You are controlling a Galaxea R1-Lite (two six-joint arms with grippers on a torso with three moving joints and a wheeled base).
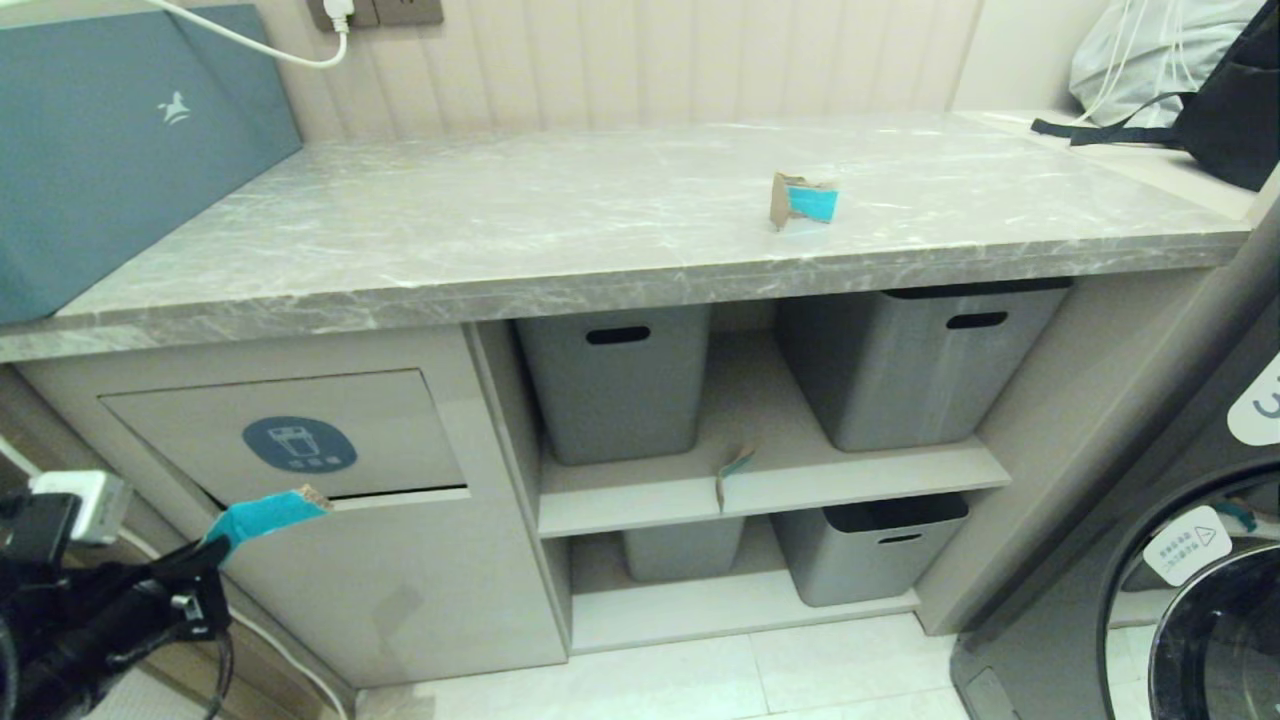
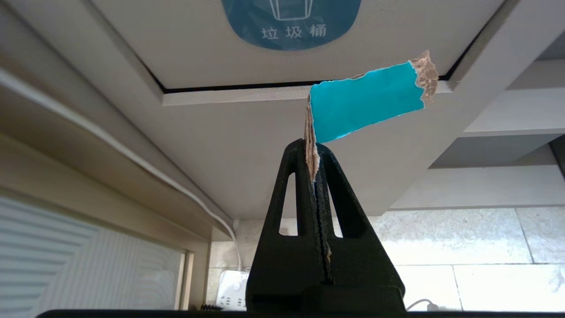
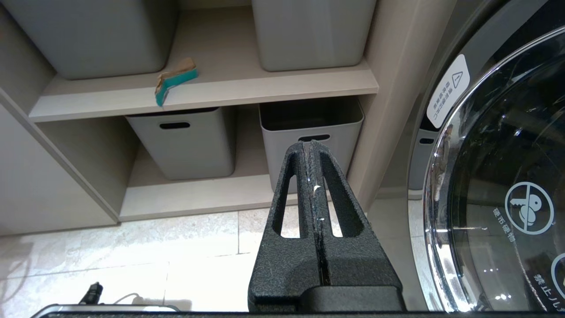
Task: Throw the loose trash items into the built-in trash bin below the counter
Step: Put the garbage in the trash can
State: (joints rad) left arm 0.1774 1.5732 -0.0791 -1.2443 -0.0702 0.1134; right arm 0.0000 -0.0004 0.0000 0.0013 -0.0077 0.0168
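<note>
The left gripper was clenched on one cardboard scrap, its two black fingers pressed together with the scrap's torn brown edge pinched between their tips. The rest of the scrap stuck out past the fingertips, bent to one side with its turquoise face showing and a ragged brown end farthest from the grip. In the head view that end reached the lower edge of the tilting flap of the built-in trash bin, just beside the dark gap under the flap; whether it touched the flap could not be told. The blue sticker with the white bin icon sat on the flap above the scrap.

A second scrap stood on the counter, near its front edge and toward the right end. A third scrap lay at the front edge of the upper shelf, hanging partly over it, between the two grey tubs there.

The right gripper hung low over the floor before the lower shelf, its fingers shut together with nothing between them, beside the washing machine door.
</note>
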